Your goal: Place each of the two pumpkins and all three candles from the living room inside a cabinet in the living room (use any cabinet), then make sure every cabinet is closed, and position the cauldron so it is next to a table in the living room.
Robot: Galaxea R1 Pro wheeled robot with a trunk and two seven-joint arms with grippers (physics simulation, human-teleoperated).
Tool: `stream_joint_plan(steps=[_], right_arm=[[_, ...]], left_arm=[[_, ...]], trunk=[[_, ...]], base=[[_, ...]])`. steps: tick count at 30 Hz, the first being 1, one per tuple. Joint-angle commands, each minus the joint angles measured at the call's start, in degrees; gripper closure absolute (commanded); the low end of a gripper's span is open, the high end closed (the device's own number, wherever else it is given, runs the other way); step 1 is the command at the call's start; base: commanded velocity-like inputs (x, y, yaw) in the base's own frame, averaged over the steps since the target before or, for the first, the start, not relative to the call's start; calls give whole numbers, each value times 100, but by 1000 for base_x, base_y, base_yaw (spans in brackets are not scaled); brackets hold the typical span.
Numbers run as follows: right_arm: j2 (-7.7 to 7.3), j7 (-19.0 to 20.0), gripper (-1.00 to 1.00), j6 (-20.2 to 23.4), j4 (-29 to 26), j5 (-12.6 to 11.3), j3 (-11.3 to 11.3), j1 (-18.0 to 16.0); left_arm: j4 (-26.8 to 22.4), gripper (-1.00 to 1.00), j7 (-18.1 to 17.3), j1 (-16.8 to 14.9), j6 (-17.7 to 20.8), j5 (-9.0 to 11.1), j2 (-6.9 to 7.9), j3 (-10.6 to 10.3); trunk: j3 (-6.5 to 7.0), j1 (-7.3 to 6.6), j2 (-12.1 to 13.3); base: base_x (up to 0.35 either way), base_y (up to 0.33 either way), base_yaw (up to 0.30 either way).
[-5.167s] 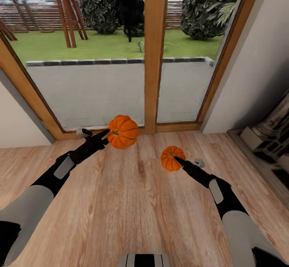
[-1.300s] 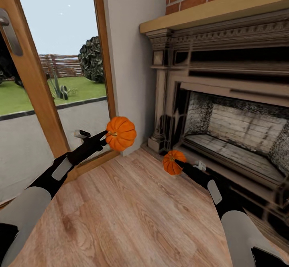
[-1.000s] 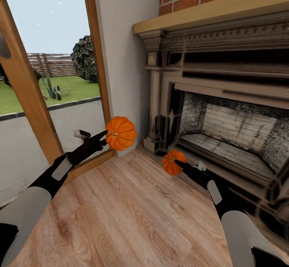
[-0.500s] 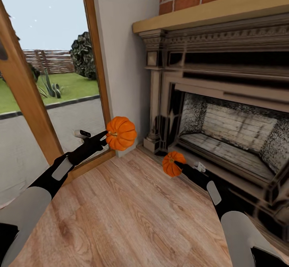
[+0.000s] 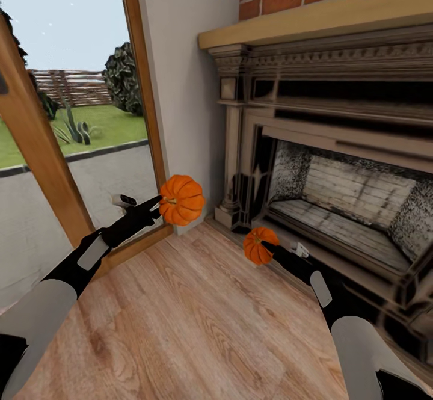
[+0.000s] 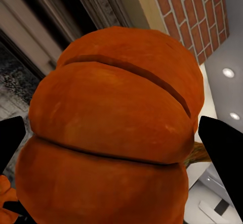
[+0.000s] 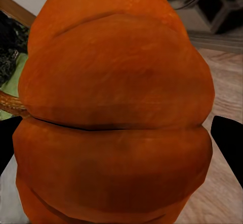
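I carry two bright-orange ribbed pumpkins above a wood floor. The larger-looking pumpkin (image 5: 181,199) is held up at the left, my left gripper (image 5: 161,203) shut on it. Close up, that pumpkin (image 6: 109,133) sits between two black fingertips (image 6: 221,143). The other pumpkin (image 5: 258,245) hangs lower at the right, with my right gripper (image 5: 269,246) shut on it. Seen up close, this pumpkin (image 7: 114,113) shows a brown stem, and a black fingertip (image 7: 228,135) lies at its side. Candles, cabinet, cauldron and table are out of view.
A carved stone fireplace (image 5: 337,195) with a wooden mantel (image 5: 313,18) under red brick stands ahead and to the right, its hearth low by my right arm. A white wall corner (image 5: 186,87) and a wood-framed glass door (image 5: 36,141) to the garden lie left. Wood floor (image 5: 180,328) spreads below.
Over five seconds the view has swung from the glass door to the fireplace; in the last half second it barely shifts. Both pumpkins stay held in the same pose.
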Motion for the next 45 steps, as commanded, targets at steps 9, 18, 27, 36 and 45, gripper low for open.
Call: stream_joint_plan(steps=[9, 18, 27, 36, 45], right_arm=[[6, -2, 100, 3, -98, 27, 51, -1], [9, -8, 100, -1, -66, 8, 52, 3], [9, -2, 100, -2, -37, 10, 45, 1], [2, 2, 100, 6, -27, 1, 43, 2], [-180, 41, 100, 168, 1, -13, 34, 62]], left_arm=[[-14, 100, -22, 3, -45, 10, 20, 7], [-8, 100, -41, 3, -78, 21, 23, -1], [0, 100, 6, 7, -77, 6, 9, -2], [1, 100, 0, 5, -81, 13, 22, 4], [296, 100, 81, 5, -31, -30, 23, -123]], trunk=[[106, -132, 242], [147, -132, 242], [201, -132, 242], [257, -132, 242], [313, -132, 242]], base=[[0, 0, -3], [0, 0, -214], [0, 0, -252], [0, 0, -245], [0, 0, -241]])
